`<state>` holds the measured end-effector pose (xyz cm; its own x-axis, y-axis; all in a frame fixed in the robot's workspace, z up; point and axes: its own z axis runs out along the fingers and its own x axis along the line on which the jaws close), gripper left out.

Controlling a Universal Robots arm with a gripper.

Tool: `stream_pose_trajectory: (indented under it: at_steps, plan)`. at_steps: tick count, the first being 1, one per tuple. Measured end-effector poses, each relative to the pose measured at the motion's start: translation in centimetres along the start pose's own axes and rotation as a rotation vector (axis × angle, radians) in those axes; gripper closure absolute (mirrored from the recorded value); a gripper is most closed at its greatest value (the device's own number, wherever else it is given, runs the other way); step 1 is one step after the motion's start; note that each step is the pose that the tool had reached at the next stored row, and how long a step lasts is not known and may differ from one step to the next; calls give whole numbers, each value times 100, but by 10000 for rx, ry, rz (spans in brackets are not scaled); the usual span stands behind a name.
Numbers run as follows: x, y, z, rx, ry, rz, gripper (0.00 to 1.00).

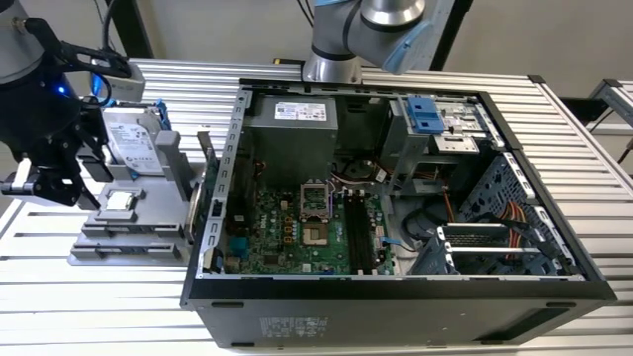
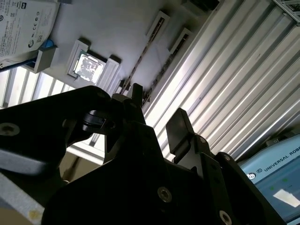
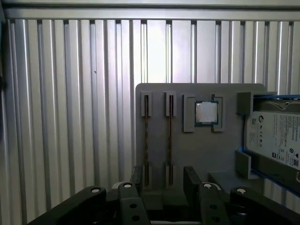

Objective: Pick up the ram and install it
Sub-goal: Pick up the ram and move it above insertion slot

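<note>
Two ram sticks stand on edge in the slots of a grey fixture plate [image 3: 201,159]; the ram [image 3: 146,145] shows as thin strips side by side, and again as the ram [image 2: 140,63] in the second wrist view. My gripper [image 3: 164,180] hovers open above one end of the two sticks, with nothing between its black fingers [image 3: 192,176]. In the exterior view my gripper [image 1: 79,178] hangs at the left side of the fixture [image 1: 129,241], left of the open computer case [image 1: 227,185]. The long black motherboard slots [image 1: 356,230] lie inside the case.
On the same fixture sit a small square silver chip [image 3: 206,112] and a silver hard drive with a blue frame [image 3: 276,136]. The ribbed metal table [image 3: 70,117] spreads around the fixture. Cables and a drive cage [image 1: 494,237] crowd the case's right side.
</note>
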<state>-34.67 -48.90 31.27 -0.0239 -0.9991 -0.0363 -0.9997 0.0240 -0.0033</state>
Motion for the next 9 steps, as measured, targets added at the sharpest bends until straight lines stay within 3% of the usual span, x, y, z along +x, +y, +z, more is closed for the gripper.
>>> stream_pose_trajectory:
  at_steps: [9]
  plan:
    - [-2, -16, 49, -1, 3, 44, 0]
